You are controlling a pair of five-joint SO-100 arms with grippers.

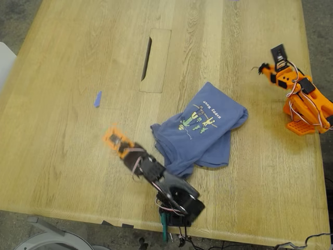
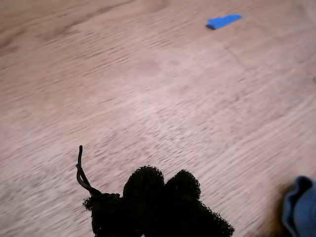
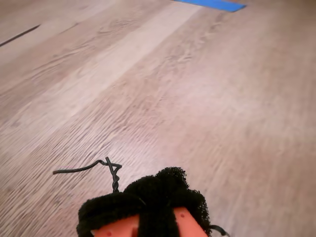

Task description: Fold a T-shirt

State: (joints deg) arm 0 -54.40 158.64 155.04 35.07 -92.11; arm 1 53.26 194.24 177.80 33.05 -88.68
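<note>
The slate-blue T-shirt (image 1: 200,130) lies crumpled and partly folded on the wooden table, its green-and-yellow print facing up. My first gripper (image 1: 111,138) hovers low over bare wood to the exterior view's left of the shirt. Its black foam pads (image 2: 143,185) are pressed together and hold nothing, so it is shut. An edge of the T-shirt (image 2: 301,205) shows in the first wrist view. My second gripper (image 1: 258,69) is at the exterior view's right, apart from the shirt. It is also shut (image 3: 158,190), with nothing between its pads.
A small blue scrap (image 1: 97,99) lies ahead of my first gripper (image 2: 223,20). A rectangular inset panel with a dark slot (image 1: 146,58) sits mid-table. Blue tape (image 3: 212,4) shows far ahead of my second gripper. The table edge (image 1: 78,219) runs near the first arm's base.
</note>
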